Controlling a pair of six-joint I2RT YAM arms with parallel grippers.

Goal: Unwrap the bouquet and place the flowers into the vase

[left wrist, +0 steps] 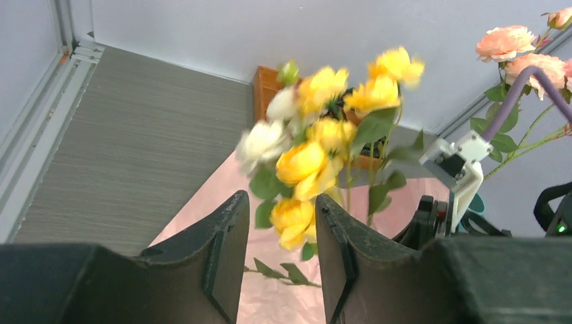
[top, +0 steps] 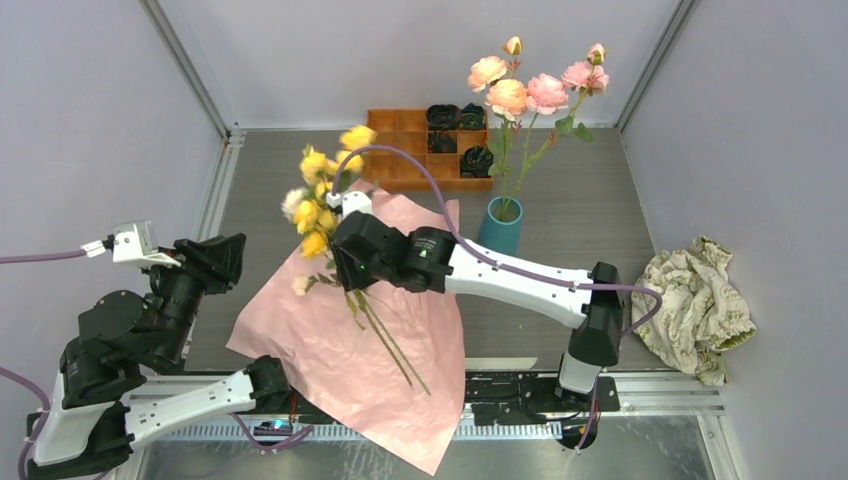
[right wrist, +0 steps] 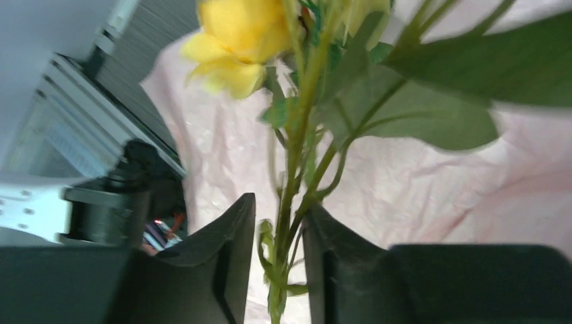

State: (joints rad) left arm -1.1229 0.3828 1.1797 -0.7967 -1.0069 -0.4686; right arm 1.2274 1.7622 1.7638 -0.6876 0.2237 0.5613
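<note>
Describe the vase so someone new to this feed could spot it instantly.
Find the orange compartmented tray at the back edge of the table. In front of its right end, beside the pink paper, stands the vase. It is the only upright teal cylinder, with pink and peach roses rising from it.

You see the right gripper (right wrist: 278, 223) at the bottom edge, its two dark fingers (right wrist: 229, 256) narrowly apart with the green flower stems (right wrist: 297, 155) running up between them, nearer one finger than the other; whether they are pinched you cannot tell. A blurred yellow rose (right wrist: 233, 40) tops the stems, broad leaves (right wrist: 438, 115) spread to the right, and the pink paper (right wrist: 405, 196) lies behind, with the other arm (right wrist: 111, 202) at left.
</note>
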